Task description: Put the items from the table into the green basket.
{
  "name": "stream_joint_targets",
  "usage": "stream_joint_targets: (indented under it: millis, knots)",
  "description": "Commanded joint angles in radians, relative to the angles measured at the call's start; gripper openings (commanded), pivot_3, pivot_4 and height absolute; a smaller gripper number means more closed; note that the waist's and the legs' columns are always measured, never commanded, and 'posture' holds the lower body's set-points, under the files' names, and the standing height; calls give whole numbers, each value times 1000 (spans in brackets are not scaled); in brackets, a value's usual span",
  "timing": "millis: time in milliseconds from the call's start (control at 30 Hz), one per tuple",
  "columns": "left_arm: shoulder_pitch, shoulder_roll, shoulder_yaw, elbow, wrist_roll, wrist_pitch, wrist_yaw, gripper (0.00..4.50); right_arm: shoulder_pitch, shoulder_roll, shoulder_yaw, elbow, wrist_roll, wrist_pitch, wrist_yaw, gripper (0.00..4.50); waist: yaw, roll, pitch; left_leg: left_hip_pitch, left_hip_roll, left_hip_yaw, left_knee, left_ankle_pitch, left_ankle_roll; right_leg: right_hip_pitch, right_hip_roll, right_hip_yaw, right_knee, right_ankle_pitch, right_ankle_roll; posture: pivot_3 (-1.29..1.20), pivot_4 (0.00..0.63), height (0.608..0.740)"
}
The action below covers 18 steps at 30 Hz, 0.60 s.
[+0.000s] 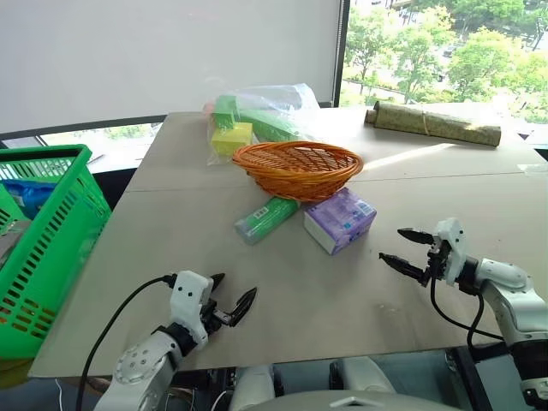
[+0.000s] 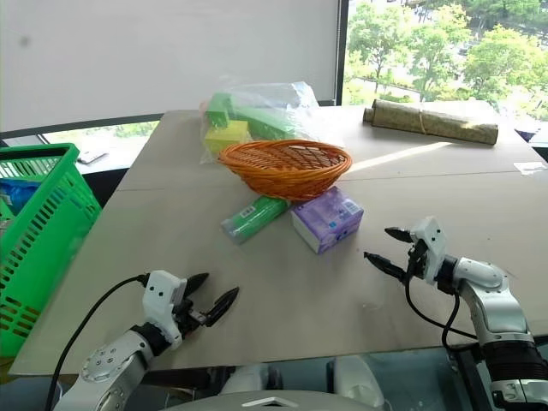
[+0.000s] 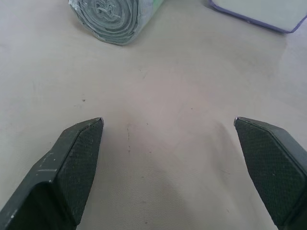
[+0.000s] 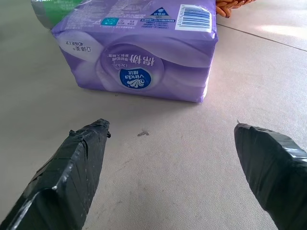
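Green plastic-wrapped roll (image 1: 265, 219): lying flat mid-table, tilted, its far end against the orange wicker basket (image 1: 297, 168). Purple tissue pack (image 1: 340, 219): soft, rectangular, printed label, just right of the roll, also at the wicker basket's near edge. Table (image 1: 342, 300): pale beige-grey panels with seams. Clear bag of green and yellow goods (image 1: 253, 120): beyond the wicker basket. Rolled mat (image 1: 432, 123): far right. Green basket (image 1: 43, 248): slotted sides, off the table's left edge. Left gripper (image 1: 229, 300): near left, jaws spread wide, empty. Right gripper (image 1: 404, 249): near right, jaws wide, empty, facing the tissue pack.
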Motion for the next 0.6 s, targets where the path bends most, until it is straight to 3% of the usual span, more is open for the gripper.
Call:
stream_joint_targets:
  millis: [33,600]
  knots:
    - [-13,-2,11,-15,2,-36,2,4476,-18,-9,-21,-12,12,-16,9,4500,0,0,0,0,0,0,0,0,0,0,0,0,0,0,0,-156,0,740]
    - [-14,-16,12,-5,-13,-82,-8,4476,-23,-34,-32,-21,25,12,19,4500,1,0,0,0,0,0,0,0,0,0,0,0,0,0,0,-147,0,740]
